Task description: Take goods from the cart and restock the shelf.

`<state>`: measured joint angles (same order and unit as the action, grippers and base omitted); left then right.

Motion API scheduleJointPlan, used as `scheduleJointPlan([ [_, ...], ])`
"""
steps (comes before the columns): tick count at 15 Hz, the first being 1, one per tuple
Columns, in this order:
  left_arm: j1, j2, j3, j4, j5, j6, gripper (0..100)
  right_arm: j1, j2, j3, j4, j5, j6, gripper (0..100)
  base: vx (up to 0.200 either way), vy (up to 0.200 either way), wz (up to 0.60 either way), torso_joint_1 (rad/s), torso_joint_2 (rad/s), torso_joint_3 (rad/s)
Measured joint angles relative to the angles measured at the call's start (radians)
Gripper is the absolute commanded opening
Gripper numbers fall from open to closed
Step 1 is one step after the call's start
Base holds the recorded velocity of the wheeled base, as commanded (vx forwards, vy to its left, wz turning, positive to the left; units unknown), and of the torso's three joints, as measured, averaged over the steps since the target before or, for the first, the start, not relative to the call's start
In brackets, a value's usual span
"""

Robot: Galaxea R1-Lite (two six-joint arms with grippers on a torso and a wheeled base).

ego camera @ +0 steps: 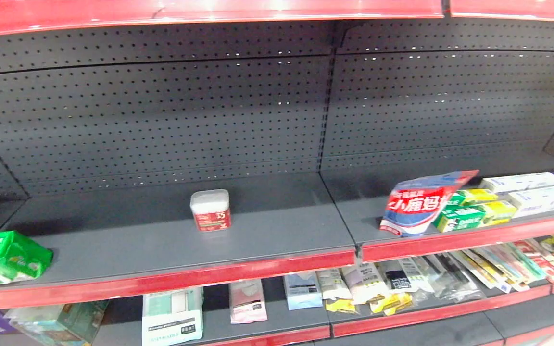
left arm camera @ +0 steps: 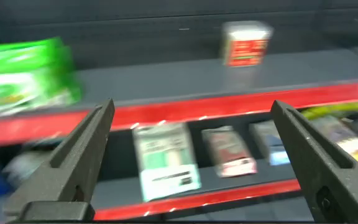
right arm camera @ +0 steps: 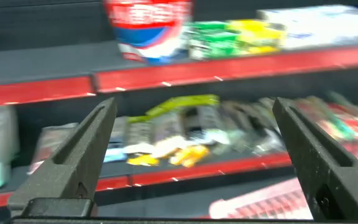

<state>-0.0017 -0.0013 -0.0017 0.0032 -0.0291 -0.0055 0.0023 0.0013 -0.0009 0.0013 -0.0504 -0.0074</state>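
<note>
Left tool spread wide, empty, facing shelf; right tool likewise. White-lidded red tub upright mid-shelf, red-blue pouch farther right.

Both grippers dark grey, angular

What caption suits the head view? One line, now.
Half-stocked grey shelf: a lone white-capped red jar mid-shelf, green pack at left, red-and-blue pouch and boxes at right.

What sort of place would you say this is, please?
Probably a shop aisle: a grey shelf with a red front rail, a perforated back panel, and packaged goods like the pouch and green boxes.
</note>
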Motion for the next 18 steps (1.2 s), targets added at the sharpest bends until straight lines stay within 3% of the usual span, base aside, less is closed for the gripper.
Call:
scheduleJointPlan([
  [12, 0.000, 0.000, 0.000, 0.000, 0.000, 0.000, 100, 0.001, 0.000, 0.000, 0.000, 0.002, 0.000, 100, 0.000, 0.000, -0.60, 0.004, 0.00, 0.004],
  [18, 0.000, 0.000, 0.000, 0.000, 0.000, 0.000, 100, 0.000, 0.000, 0.000, 0.000, 0.003, 0.000, 100, 0.000, 0.000, 0.00, 0.000, 0.00, 0.000],
])
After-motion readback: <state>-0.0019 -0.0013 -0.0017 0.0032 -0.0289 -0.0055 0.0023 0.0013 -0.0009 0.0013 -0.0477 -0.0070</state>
